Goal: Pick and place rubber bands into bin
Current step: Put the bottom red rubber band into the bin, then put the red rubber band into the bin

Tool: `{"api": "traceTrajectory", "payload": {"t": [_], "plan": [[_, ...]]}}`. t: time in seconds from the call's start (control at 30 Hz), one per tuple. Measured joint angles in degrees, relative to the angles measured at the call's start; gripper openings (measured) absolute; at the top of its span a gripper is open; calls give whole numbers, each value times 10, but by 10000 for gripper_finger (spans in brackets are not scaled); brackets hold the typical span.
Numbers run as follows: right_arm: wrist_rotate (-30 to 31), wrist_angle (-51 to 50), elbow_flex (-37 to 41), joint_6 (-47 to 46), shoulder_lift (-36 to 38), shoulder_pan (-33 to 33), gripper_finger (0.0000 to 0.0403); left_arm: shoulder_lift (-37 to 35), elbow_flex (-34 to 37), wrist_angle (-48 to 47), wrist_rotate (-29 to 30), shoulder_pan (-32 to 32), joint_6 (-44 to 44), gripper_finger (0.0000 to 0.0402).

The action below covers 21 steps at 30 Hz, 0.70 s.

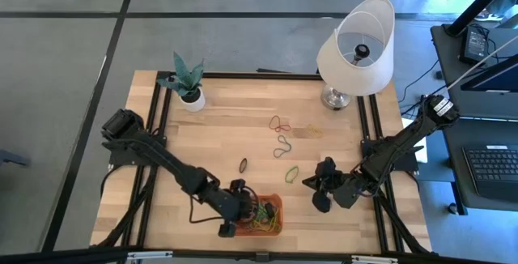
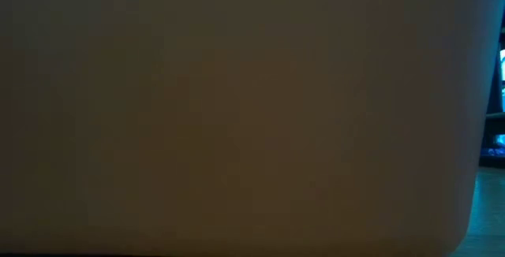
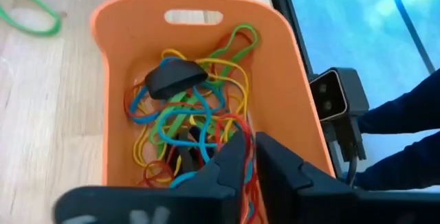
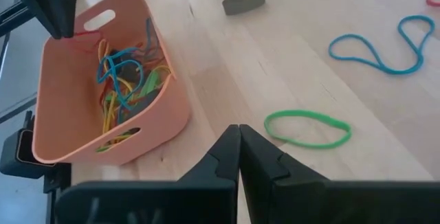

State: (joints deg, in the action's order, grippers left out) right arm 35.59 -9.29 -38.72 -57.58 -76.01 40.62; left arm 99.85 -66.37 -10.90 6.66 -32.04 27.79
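Releasing over bin [image 1: 271,215], near edge: left gripper [image 1: 243,207] was barely parted | left wrist: red band [image 3: 242,131] seemingly snagged on fingers [image 3: 230,162], could drag out | right wrist: right gripper [image 4: 238,148] clenched empty near green band [image 4: 307,128].

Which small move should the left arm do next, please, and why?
Probably open the left gripper fully and lift clear. It hangs over the orange bin, its fingers nearly together with a red rubber band running between them, so that band seems not released yet. The right gripper waits near a green band.

Two dark, apparently matte jointed arms.
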Motion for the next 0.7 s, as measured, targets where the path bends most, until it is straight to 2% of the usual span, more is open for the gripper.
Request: {"api": "traceTrajectory", "payload": {"t": [0.2,0.37,0.5,0.6,0.7], "plan": [[0,0,0,10,0,0,12,-1,0,-12,-14,12,14,87],[-1,5,0,-10,0,0,12,-37,0,-90,-33,28,1,109],[-1,28,0,-21,0,0,12,-104,1,-170,11,36,-63,88],[2,38,0,-21,0,0,12,-162,15,-180,65,37,-129,48],[15,40,0,-23,0,-2,12,-212,37,-180,78,44,-186,9]]}}
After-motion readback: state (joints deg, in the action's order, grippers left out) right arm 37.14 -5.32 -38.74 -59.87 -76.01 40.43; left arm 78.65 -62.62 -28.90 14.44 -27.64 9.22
